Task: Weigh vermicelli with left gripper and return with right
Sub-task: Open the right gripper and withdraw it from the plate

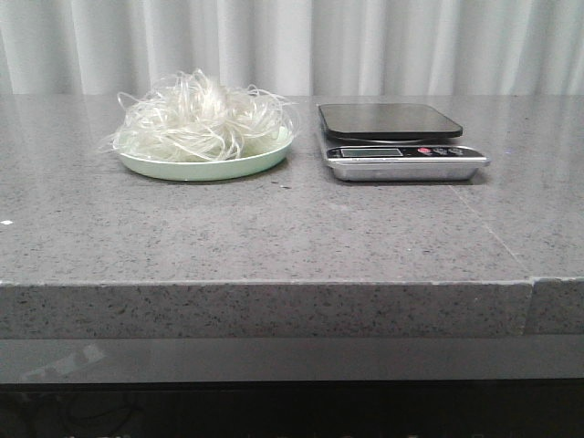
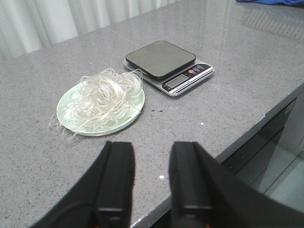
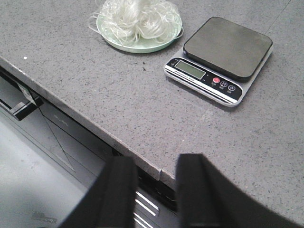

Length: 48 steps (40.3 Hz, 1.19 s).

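The vermicelli (image 1: 203, 119) is a fluffy whitish tangle heaped on a pale green plate (image 1: 205, 168) at the left of the table. It also shows in the left wrist view (image 2: 105, 97) and the right wrist view (image 3: 138, 17). A digital scale (image 1: 394, 137) with a dark platform stands to the right of the plate, with nothing on it. My left gripper (image 2: 151, 145) is open and empty, held above the table's front edge, well short of the plate. My right gripper (image 3: 155, 159) is open and empty, over the front edge, apart from the scale (image 3: 221, 57).
The grey speckled table (image 1: 274, 237) has a seam at its front right edge (image 1: 532, 281). A white curtain (image 1: 365, 46) hangs behind the table. Dark cabinet fronts (image 3: 57, 128) lie below the table's front edge.
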Each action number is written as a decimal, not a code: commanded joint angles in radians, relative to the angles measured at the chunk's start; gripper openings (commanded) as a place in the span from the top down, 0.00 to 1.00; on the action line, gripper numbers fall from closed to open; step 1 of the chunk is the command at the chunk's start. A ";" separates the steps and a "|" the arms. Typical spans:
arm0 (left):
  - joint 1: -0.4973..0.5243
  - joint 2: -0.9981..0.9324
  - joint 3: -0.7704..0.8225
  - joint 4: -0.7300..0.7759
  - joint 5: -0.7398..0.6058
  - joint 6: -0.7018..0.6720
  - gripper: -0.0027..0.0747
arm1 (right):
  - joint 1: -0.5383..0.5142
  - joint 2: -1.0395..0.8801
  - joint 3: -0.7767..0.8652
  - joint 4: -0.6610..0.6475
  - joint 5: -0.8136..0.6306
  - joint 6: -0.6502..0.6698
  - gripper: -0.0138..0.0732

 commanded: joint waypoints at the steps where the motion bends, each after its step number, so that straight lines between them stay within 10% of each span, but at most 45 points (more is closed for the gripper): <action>1: -0.004 0.007 -0.025 0.001 -0.078 -0.007 0.73 | -0.005 0.006 -0.023 -0.013 -0.067 -0.006 0.61; 36: 0.004 -0.001 -0.003 0.001 -0.091 -0.007 0.76 | -0.005 0.006 -0.023 -0.013 -0.067 -0.006 0.67; 48: 0.278 -0.177 0.299 0.016 -0.323 -0.007 0.76 | -0.005 0.006 -0.023 -0.013 -0.067 -0.006 0.67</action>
